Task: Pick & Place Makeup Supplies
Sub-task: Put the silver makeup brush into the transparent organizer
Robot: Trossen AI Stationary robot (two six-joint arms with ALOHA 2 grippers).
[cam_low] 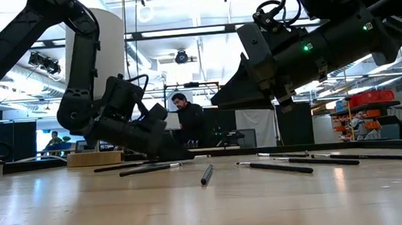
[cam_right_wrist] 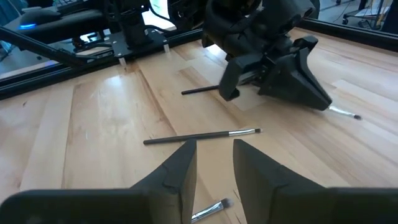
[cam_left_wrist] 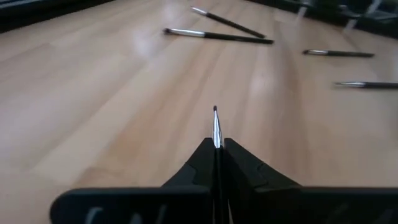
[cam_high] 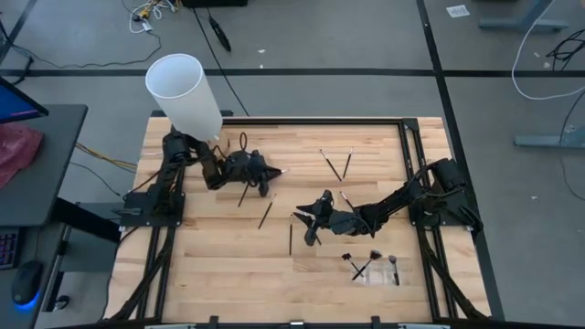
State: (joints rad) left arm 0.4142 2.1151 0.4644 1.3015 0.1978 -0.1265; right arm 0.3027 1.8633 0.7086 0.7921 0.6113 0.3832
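A thin dark-handled makeup brush with a silver ferrule (cam_left_wrist: 216, 134) is pinched between the closed fingers of the left tool (cam_left_wrist: 216, 163), its small tip jutting forward just past the fingertips and low over the pale wooden counter (cam_left_wrist: 93, 93). In the high view that left tool (cam_high: 265, 178) sits toward the far left part of the counter, with the brush's pale tip showing at its right side. Other slim dark brushes lie scattered flat on the wood: a crossed pair near the far edge (cam_high: 336, 163), one just beside the left tool (cam_high: 244, 196), one at mid-counter (cam_high: 265, 215), one nearer the front (cam_high: 291, 238), and a small cluster at the right front (cam_high: 370, 265). The right tool (cam_high: 309, 228) hovers near the middle of the counter with its fingers narrowly parted and nothing between them; its wrist view shows a brush with a silver ferrule (cam_right_wrist: 202, 136) lying just ahead of the fingertips. A big white cylinder (cam_high: 186, 95) stands at the far left corner behind the left arm.
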